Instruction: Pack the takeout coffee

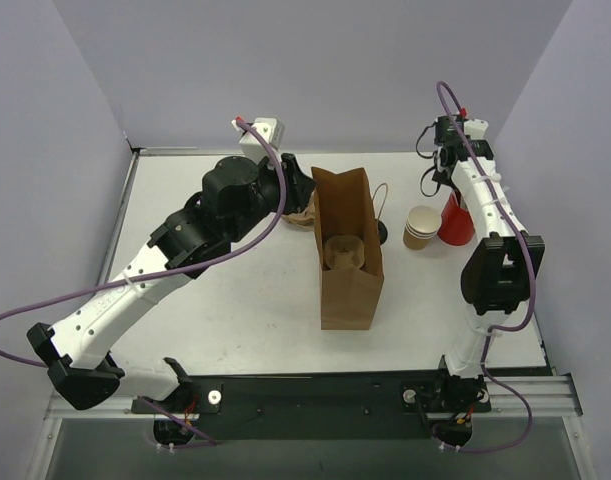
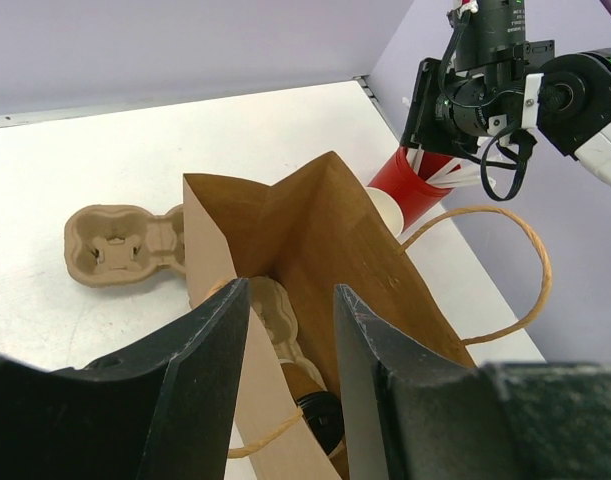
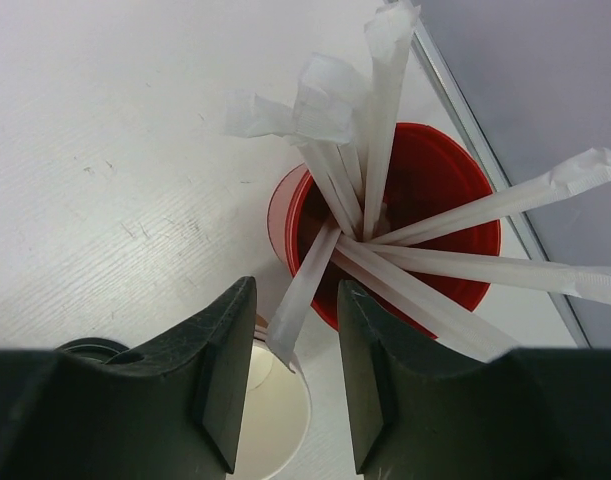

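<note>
The takeout coffee (image 2: pixel 321 420), a brown cup with a black lid, shows low inside the open brown paper bag (image 1: pixel 347 290), in a pulp carrier (image 2: pixel 270 315). My left gripper (image 2: pixel 290 290) is open at the bag's mouth. Its fingers straddle the near wall, one outside and one inside. In the top view the left gripper (image 1: pixel 303 205) sits at the bag's far left edge. My right gripper (image 3: pixel 296 290) hangs open over the red cup (image 3: pixel 385 230) of wrapped white sticks. The tip of one stick (image 3: pixel 303 295) lies between its fingers without touching them.
A second pulp carrier (image 2: pixel 120 245) lies on the table left of the bag. A stack of tan paper cups (image 1: pixel 420 228) stands beside the red cup (image 1: pixel 455 222). A black round lid (image 1: pixel 382 233) lies against the bag's right side. Lavender-grey walls close in on both sides.
</note>
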